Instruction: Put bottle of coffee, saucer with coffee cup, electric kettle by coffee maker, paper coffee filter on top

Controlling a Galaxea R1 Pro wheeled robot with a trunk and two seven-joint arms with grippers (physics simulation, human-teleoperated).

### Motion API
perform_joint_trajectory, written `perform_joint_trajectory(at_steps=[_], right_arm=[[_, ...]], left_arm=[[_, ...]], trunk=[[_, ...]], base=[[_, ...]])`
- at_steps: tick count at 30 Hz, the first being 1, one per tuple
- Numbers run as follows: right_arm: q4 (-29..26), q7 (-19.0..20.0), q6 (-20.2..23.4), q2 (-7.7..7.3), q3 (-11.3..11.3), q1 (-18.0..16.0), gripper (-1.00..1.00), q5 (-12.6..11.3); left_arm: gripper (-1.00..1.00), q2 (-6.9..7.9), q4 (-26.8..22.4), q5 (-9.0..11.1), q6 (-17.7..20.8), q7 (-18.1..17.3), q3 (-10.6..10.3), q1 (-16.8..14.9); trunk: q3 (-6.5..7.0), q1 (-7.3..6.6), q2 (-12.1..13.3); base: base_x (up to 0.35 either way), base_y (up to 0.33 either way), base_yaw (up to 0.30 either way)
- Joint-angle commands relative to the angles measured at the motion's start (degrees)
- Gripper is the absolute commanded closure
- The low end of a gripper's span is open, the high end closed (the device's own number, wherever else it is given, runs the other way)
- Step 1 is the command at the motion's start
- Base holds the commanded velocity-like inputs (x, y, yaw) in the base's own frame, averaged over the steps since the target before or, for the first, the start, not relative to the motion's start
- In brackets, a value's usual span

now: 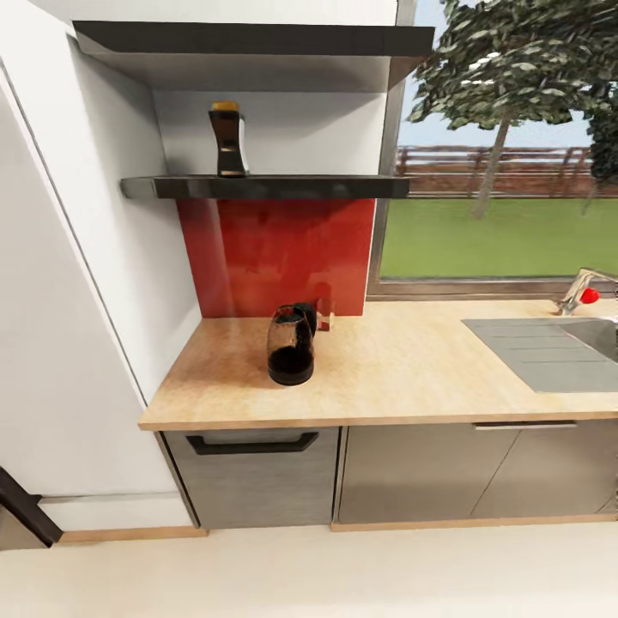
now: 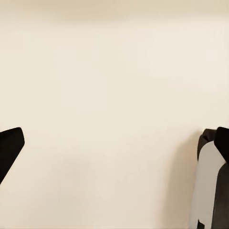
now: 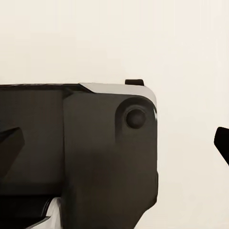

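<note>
**Facing the shelf, both arms low**

While we stand in front of the counter corner, the head view runs, left to right, from the white wall to the kitchen shelf (image 1: 266,186) with the bottle of coffee (image 1: 228,139) upright near its left end, yellow lid up. Below it on the kitchen countertop (image 1: 403,369) the electric kettle (image 1: 290,345) stands just before the red backsplash (image 1: 279,253), with a small reddish item (image 1: 325,316) just beside it that we cannot identify. Further right lie the grey sink (image 1: 549,348) and the tap with a red knob (image 1: 588,295), under the window (image 1: 498,163).

We judge the step in hand to be fetching the bottle. To do it well we should raise one arm level with the shelf, come at the jar from the front, close on the dark body below the lid, lift it clear of the shelf edge before drawing back, and keep it upright on the way down, away from the kettle.

Our arms hang low. The left gripper (image 2: 112,157) looks down at pale floor with its fingers spread wide and nothing between them. The right gripper (image 3: 119,143) is likewise wide apart and empty, looking at the floor past a dark part of our own body (image 3: 95,152).
</note>
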Motion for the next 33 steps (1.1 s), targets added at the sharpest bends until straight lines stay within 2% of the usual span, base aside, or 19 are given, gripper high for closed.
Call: perform_joint_trajectory(at_steps=[1, 7, 13, 14, 19, 20, 23, 27, 30, 33], right_arm=[[0.1, -0.2, -0.2, -0.01, 0.0, 0.0, -1.0, 0.1], [0.2, -0.2, -0.2, -0.74, 0.0, 0.0, -1.0, 0.1], [0.3, -0.2, -0.1, -0.88, 0.0, 0.0, -1.0, 0.0], [0.3, -0.1, -0.1, -0.88, 0.0, 0.0, -1.0, 0.0], [0.3, -0.1, -0.1, -0.86, 0.0, 0.0, -1.0, 0.0], [0.3, -0.1, -0.1, -0.86, 0.0, 0.0, -1.0, 0.0], [0.4, -0.1, -0.1, -0.86, 0.0, 0.0, -1.0, 0.0], [0.4, -0.1, -0.1, -0.86, 0.0, 0.0, -1.0, 0.0], [0.4, -0.1, -0.1, -0.86, 0.0, 0.0, -1.0, 0.0], [0.4, -0.1, -0.1, -0.87, 0.0, 0.0, -1.0, 0.0]], left_arm=[[-1.0, -0.07, 0.0, -0.5, -0.3, 0.1, 0.3, -0.1], [-1.0, -0.36, -0.8, -0.5, -3.4, 0.1, 0.4, -0.1], [-1.0, -0.28, -6.0, -0.5, -5.2, -0.2, 0.4, -0.1], [-1.0, -0.32, -10.8, -0.4, -5.3, -0.4, 0.4, -0.1], [-1.0, -0.39, -19.3, -0.2, -5.3, -0.8, 0.4, -0.1], [-1.0, -0.48, -28.6, 0.0, -5.3, -2.5, 0.5, -0.1], [-1.0, -0.94, -36.5, 0.6, -5.0, -7.5, 0.6, -0.2], [-1.0, -2.32, -45.2, 2.7, -4.2, -12.8, 0.6, -0.3], [-1.0, -2.93, -51.2, 4.6, -2.3, -14.4, 0.5, -0.4], [-1.0, -3.71, -57.6, 6.2, 2.7, -15.1, 0.4, -1.2]], trunk=[[-0.12, 0.0, -0.1], [-0.12, 0.0, -0.1], [-0.12, 0.0, -0.1], [-0.12, 0.0, -0.1], [-0.12, 0.0, -0.1], [-0.12, 0.0, -0.1], [-0.12, 0.0, -0.1], [-0.12, 0.0, -0.1], [-0.12, 0.0, -0.1], [-0.12, 0.0, -0.1]], base=[[-0.317, 0.0, 0.0], [-0.208, 0.0, 0.0], [-0.024, 0.0, 0.0], [-0.002, 0.0, 0.0], [0.0, 0.0, 0.0], [0.0, 0.0, 0.0], [0.0, 0.0, 0.0], [0.0, 0.0, 0.0], [0.0, 0.0, 0.0], [0.0, 0.0, 0.0]])
